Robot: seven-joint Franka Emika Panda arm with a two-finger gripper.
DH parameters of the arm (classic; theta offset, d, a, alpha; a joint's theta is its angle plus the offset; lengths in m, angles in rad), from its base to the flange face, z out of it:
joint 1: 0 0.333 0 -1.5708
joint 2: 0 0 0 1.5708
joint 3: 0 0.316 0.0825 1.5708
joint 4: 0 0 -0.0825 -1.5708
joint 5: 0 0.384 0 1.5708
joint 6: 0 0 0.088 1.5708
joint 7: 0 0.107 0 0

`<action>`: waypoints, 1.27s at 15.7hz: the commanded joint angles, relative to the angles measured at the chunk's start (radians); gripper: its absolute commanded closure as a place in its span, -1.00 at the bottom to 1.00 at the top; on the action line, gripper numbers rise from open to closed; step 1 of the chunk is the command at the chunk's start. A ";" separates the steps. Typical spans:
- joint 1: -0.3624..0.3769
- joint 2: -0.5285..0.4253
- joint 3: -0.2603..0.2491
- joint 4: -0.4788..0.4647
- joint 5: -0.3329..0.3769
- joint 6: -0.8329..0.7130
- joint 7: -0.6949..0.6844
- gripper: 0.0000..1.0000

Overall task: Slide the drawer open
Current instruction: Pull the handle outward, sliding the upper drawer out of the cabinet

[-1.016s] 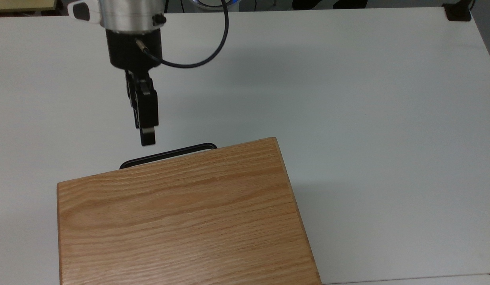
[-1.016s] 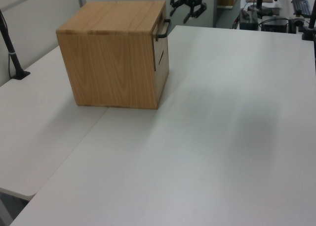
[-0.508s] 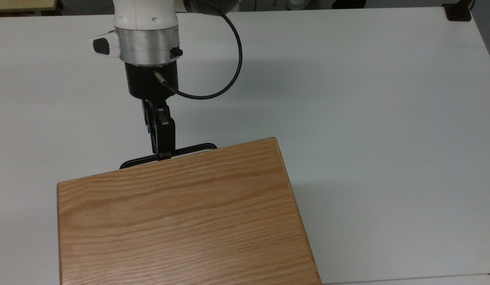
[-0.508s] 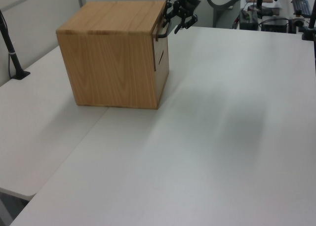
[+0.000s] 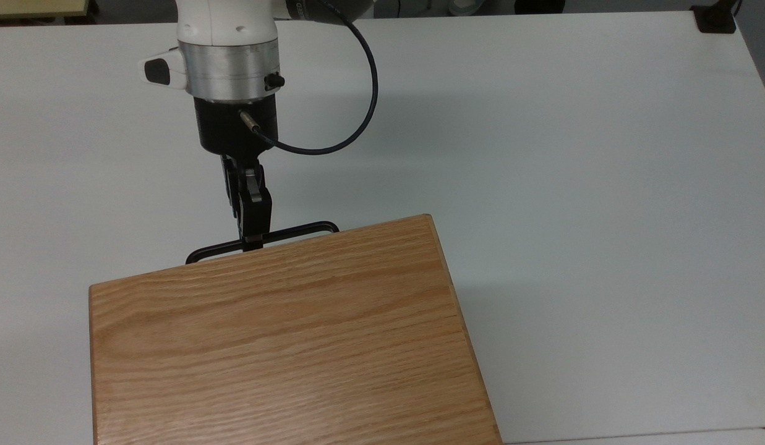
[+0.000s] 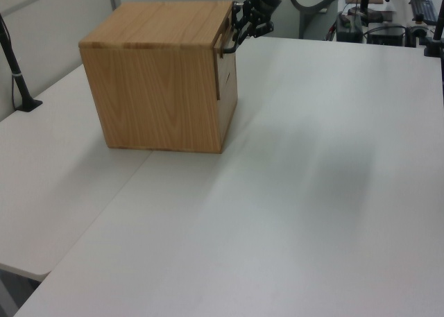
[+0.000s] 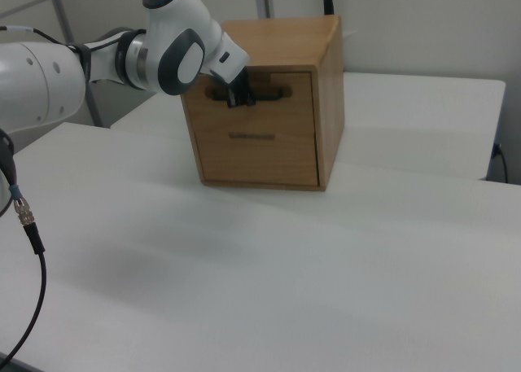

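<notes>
A: Drawer (image 7: pixel 259 98) position? Log everything against the cabinet (image 5: pixel 283 334).

B: Top slot of the cabinet front, flush and shut. Black bar handle (image 5: pixel 295 233) juts from the front panel, just past the cabinet's top edge in the top view. A second, lower front (image 7: pixel 259 156) sits beneath it in the right view, also shut.

A: Gripper?

B: Gripper (image 5: pixel 253 238) at the handle, meeting the bar near its middle, a little toward the top view's left. Fingers look pinched in around the bar, so I read it as clamped on the handle, though the contact is small in all three views.

A: Step in hand?

B: Grasp looks made; the slide not yet begun, judging by the flush front. Next move calls for a straight pull away from the cabinet front, square to the panel and level, so the box doesn't rack in its slot.

A: Surroundings? Obstructions?

B: White table (image 5: pixel 574 185) bare in front of the cabinet, so the pull path is free. Arm cable (image 5: pixel 357 117) loops above the gripper, clear of the handle. Main risk, as I judge it: the cabinet stands loose on the table and may drag along with the pull.
</notes>
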 commanded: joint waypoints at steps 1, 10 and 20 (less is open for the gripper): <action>-0.006 -0.046 0.007 -0.044 0.024 -0.044 -0.095 1.00; -0.052 -0.141 0.038 -0.083 0.027 -0.261 -0.185 0.99; -0.080 -0.239 0.039 -0.129 0.046 -0.485 -0.345 0.98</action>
